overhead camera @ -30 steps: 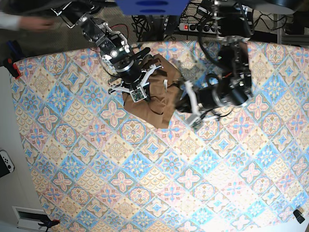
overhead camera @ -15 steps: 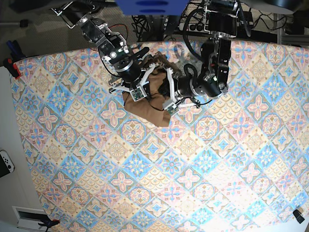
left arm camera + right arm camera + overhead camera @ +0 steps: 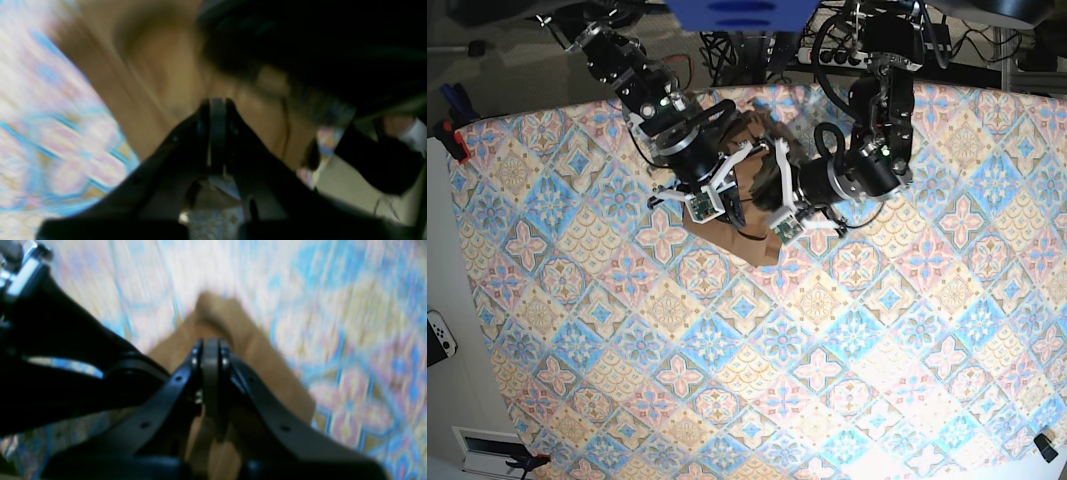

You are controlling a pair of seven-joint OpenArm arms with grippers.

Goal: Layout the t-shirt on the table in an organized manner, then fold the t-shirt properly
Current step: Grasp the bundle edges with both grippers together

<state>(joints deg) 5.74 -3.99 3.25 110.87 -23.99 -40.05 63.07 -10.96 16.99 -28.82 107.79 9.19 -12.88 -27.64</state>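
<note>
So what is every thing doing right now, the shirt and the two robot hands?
t-shirt: bunched in a heap on the table, not spread out.
left hand: shut, raised above the table.
right hand: shut, raised above the table; a grip on cloth can't be made out.

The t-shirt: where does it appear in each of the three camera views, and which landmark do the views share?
Base: the t-shirt lies bunched at upper centre, between the two arms.
Left wrist: blurred tan cloth fills the upper middle, behind the left gripper.
Right wrist: a tan strip at centre, behind the right gripper.
Shared landmark: the patterned table.
</note>
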